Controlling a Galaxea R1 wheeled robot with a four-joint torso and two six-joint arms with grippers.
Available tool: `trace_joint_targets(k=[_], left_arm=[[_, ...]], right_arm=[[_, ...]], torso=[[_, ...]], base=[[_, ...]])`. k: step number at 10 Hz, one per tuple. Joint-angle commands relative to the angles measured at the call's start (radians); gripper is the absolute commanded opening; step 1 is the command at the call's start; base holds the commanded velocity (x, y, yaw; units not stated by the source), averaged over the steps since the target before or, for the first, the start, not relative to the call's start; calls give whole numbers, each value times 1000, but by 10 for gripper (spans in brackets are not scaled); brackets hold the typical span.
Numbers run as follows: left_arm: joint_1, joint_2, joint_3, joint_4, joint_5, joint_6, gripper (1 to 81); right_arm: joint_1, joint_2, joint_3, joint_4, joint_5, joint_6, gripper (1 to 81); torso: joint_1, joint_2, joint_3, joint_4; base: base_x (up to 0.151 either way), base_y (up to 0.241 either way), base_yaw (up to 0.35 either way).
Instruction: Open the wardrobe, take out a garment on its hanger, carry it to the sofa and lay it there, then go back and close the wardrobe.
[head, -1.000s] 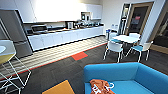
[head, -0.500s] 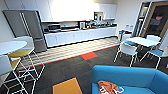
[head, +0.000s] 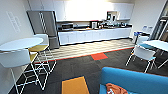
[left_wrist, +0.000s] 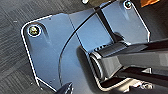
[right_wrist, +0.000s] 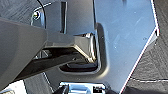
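The big blue sofa sits low at the near right of the head view, and the orange garment lies on its seat, crumpled in a soft heap, just inside the sofa's curved back. The hanger cannot be made out in the heap. Past the sofa the dark carpet has a yellow-orange square close by and a red patch farther off. On the left stands a round white table with tall white wire stools next to it. At the back wall a grey fridge stands beside a long white counter with small things on top, too blurry to name. A white chair and another white table are on the right. Both wrist views look down on the robot's own dark parts and the carpet, and both grippers are wide open.
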Motion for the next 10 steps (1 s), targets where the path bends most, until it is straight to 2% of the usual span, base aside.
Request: trace_joint_targets(k=[1, 10], left_arm=[[-35, 7, -3, 10, 46, 6, 811], [-36, 10, -3, 9, 46, 17, 811]], right_arm=[[23, 12, 5, -13, -55, -5, 811], [26, 12, 7, -13, -55, -5, 811]], torso=[[0, 0, 0, 0], [0, 0, 0, 0]], base=[[0, 0, 328], [0, 0, 328]])
